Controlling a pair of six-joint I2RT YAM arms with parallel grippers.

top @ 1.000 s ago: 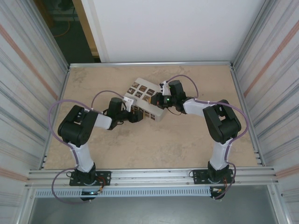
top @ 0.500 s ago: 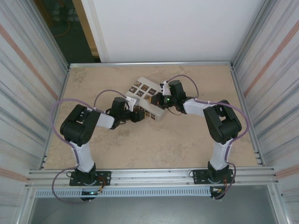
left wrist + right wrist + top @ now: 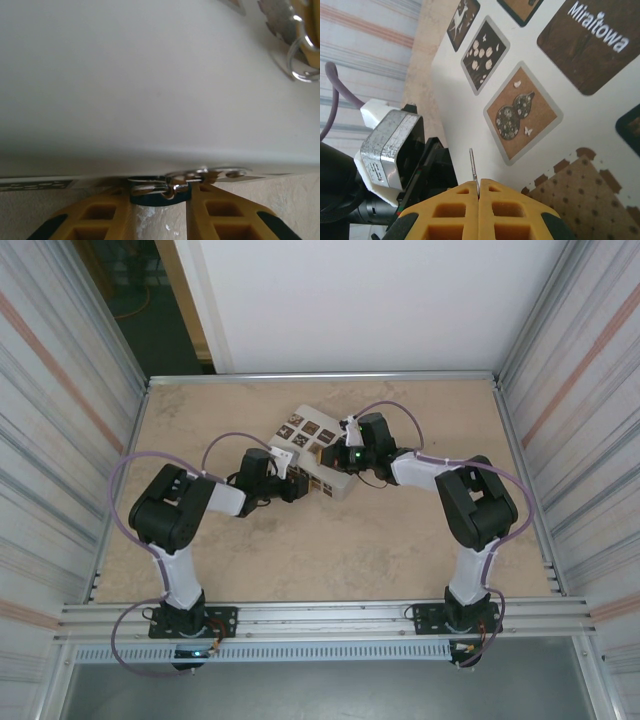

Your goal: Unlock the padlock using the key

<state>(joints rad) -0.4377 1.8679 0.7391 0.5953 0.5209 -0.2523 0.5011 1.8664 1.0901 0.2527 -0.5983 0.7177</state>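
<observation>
The padlock (image 3: 150, 199) shows in the left wrist view as a small dark-blue body with silver metal on top, hanging from the metal latch on the side of a white box (image 3: 150, 90). My left gripper (image 3: 160, 193) has a yellow finger touching each side of it. My right gripper (image 3: 479, 184) hovers over the box's printed top, shut on the key (image 3: 472, 162), whose thin blade sticks out edge-on. From the left wrist, the key's toothed edge (image 3: 277, 17) and its ring (image 3: 301, 60) hang at the upper right. From above, the left gripper (image 3: 300, 485) and right gripper (image 3: 337, 452) meet at the box (image 3: 308, 430).
The white box with brown picture tiles (image 3: 522, 112) lies mid-table between both arms. Striped, curtain-like walls (image 3: 70, 440) close in the left and right sides. A white panel (image 3: 370, 300) stands behind the table's far edge.
The left arm has slid a little to the right toward the box, and its jaws have narrowed onto the padlock. The right arm has barely moved.
</observation>
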